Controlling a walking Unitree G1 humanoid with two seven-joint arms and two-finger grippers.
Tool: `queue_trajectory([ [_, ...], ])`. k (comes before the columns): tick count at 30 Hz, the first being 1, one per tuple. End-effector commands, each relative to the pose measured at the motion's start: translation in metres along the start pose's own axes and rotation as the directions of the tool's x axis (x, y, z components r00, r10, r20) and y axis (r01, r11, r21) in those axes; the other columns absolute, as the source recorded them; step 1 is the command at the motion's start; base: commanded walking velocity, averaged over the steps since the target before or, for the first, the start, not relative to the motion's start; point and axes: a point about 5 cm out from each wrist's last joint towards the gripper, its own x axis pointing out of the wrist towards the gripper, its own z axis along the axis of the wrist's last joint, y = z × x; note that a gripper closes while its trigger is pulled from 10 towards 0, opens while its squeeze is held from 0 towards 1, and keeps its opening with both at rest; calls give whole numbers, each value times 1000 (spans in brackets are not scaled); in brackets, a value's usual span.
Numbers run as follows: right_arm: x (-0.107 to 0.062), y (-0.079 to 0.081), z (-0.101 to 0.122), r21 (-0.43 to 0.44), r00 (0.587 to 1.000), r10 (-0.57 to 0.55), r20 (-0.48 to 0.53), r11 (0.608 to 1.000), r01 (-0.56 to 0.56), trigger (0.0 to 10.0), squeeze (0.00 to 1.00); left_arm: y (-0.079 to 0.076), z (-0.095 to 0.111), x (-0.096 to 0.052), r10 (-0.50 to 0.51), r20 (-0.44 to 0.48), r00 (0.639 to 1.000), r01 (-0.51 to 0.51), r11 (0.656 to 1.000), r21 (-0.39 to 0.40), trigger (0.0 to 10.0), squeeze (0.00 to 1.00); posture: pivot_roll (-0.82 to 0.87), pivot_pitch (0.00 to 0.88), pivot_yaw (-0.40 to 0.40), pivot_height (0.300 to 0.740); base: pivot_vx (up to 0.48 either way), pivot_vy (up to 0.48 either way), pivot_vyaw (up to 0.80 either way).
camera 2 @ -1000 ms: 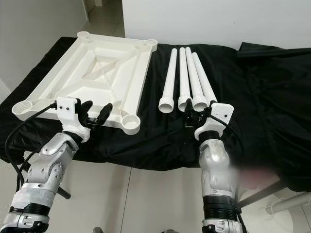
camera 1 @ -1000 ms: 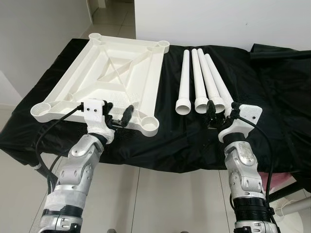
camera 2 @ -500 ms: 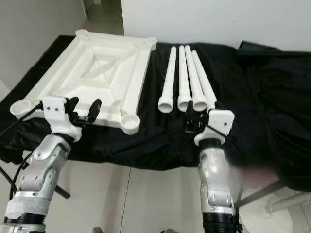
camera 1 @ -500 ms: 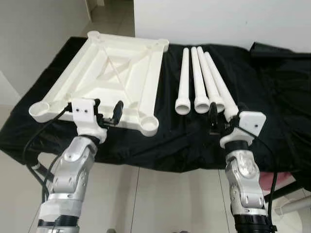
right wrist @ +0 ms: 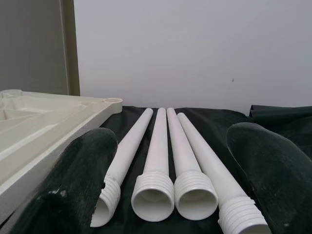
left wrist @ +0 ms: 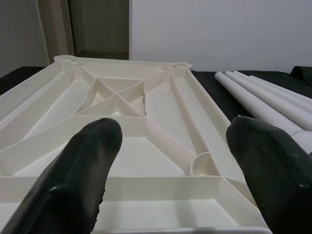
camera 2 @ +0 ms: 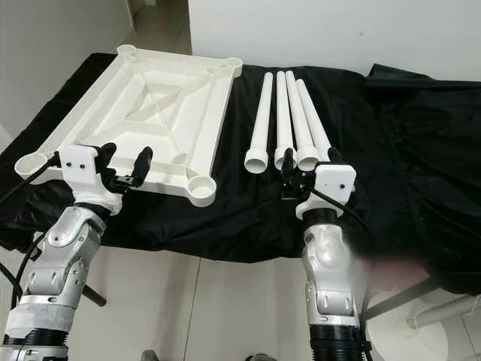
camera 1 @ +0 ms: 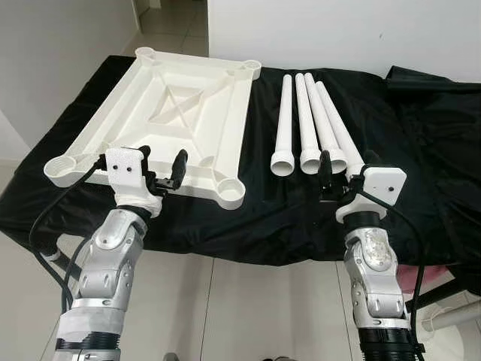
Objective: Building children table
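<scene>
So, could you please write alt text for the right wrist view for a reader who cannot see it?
Four white table legs lie side by side on a black cloth, threaded open ends toward the camera, framed between the right gripper's two open black fingers. The white tabletop, underside up, lies beside them.

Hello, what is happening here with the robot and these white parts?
The robot is about to build a small table. The white tabletop lies upside down on a black cloth, with four white legs side by side to its right. The left gripper hovers open at the tabletop's near edge; the right gripper is open just before the legs' threaded ends. Nothing is held.
</scene>
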Motion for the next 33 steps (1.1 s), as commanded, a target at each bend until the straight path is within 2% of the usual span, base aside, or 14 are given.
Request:
queue_trajectory([
  [1, 0, -1, -2, -17, 1000, 6, -13, 1000, -6, 10000, 0, 2, -1, -1, 12, -8, 1000, -12, 1000, 3, 10000, 0, -40, 101, -13, 740, 0, 0, 0],
  [24, 5, 3, -6, -25, 999, 32, -14, 999, -33, 10000, 0, 3, 1, 3, 24, 13, 1000, -24, 1000, -8, 10000, 0, -28, 75, -31, 740, 0, 0, 0],
  [33, 6, 4, -8, -33, 999, 40, -19, 999, -41, 10000, 0, 4, 1, 5, 24, 20, 1000, -23, 1000, -14, 10000, 0, -28, 76, -32, 740, 285, 0, 0],
])
